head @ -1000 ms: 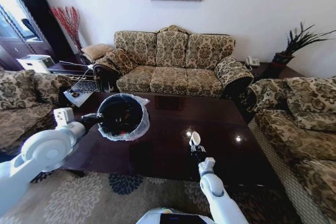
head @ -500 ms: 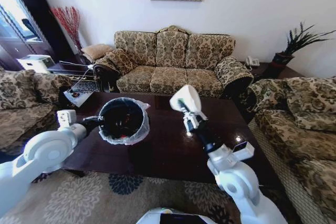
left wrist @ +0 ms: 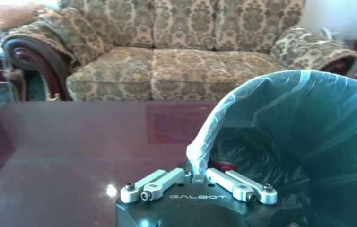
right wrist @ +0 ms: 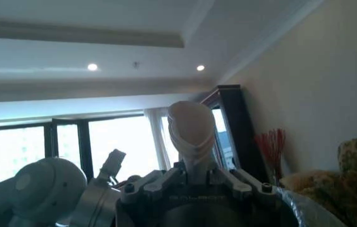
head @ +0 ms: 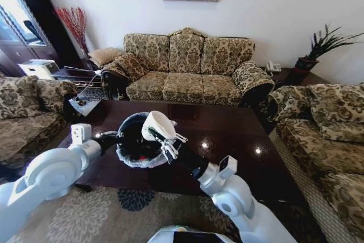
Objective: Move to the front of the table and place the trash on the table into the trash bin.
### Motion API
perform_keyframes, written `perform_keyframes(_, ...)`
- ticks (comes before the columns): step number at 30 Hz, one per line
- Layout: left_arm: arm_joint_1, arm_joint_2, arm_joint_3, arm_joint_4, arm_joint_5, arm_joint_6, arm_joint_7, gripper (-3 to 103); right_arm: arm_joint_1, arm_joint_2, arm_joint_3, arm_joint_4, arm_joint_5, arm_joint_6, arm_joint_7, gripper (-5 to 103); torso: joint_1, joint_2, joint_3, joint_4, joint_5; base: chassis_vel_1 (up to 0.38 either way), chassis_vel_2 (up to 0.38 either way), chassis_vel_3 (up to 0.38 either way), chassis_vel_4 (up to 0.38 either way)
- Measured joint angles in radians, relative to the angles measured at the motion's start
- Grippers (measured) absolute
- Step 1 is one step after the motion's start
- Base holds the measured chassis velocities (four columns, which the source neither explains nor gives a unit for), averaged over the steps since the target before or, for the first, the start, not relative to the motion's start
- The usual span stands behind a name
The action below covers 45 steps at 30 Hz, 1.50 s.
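at centre frame the right gripper (head: 161,135) pinches a white paper cup (head: 157,123) over the bin (head: 132,155) on the worktop (head: 239,140). the cup looks light and crushable; hold gently. the left gripper (left wrist: 194,182) nips the liner's rim.

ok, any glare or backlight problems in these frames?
Head view: bright ceiling-light spots glint on the glossy table, and wide-angle distortion bends the room edges. Left wrist view: similar glints on the tabletop beside the trash bin. Right wrist view: bright windows backlight the white paper cup in the right hand.
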<state>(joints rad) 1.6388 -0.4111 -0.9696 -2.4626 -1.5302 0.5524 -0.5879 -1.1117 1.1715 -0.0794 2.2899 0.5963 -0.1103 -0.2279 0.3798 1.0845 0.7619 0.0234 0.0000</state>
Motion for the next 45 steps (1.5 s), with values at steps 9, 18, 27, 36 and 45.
perform_keyframes(9, 0.003, -0.001, -0.009, -0.042, 0.0, 0.02, 0.016, 0, 0.008, 0.011, 0.012, -0.022, -0.054, -0.005, 0.014, 21, 0.0, 0.0, 0.0, 0.0, 0.0001, 0.0, 0.0, 0.0, 0.0)
perform_keyframes(18, 0.014, -0.014, -0.002, -0.041, 0.005, 0.024, 0.019, 0, -0.015, 0.007, 0.042, -0.007, -0.065, 0.001, 0.001, 52, 0.0, 0.0, 0.0, 0.0, 0.0001, 0.0, 0.0, 0.0, 0.0)
perform_keyframes(27, 0.017, -0.02, 0.0, -0.039, 0.002, 0.031, 0.019, 0, -0.038, 0.006, 0.061, 0.008, -0.059, 0.022, -0.009, 80, 0.0, 0.0, 0.0, 0.0, 0.0001, 0.0, 0.0, 0.0, 0.0)
perform_keyframes(36, 0.003, -0.031, -0.036, -0.029, -0.083, 0.027, -0.105, 0, -0.103, -0.025, 0.207, 0.103, -0.027, 0.101, 0.11, 100, 0.0, 0.0, 0.0, 0.0001, 0.0001, 0.0, 0.0, 0.0, 0.0)
perform_keyframes(45, -0.012, -0.113, -0.117, 0.027, -0.075, 0.012, -0.152, 0, -0.233, -0.014, 0.485, 0.073, -0.057, 0.122, 0.221, 100, 0.0, 0.0, 0.0, 0.0, 0.0001, 0.0, 0.0, 0.0, 0.0)
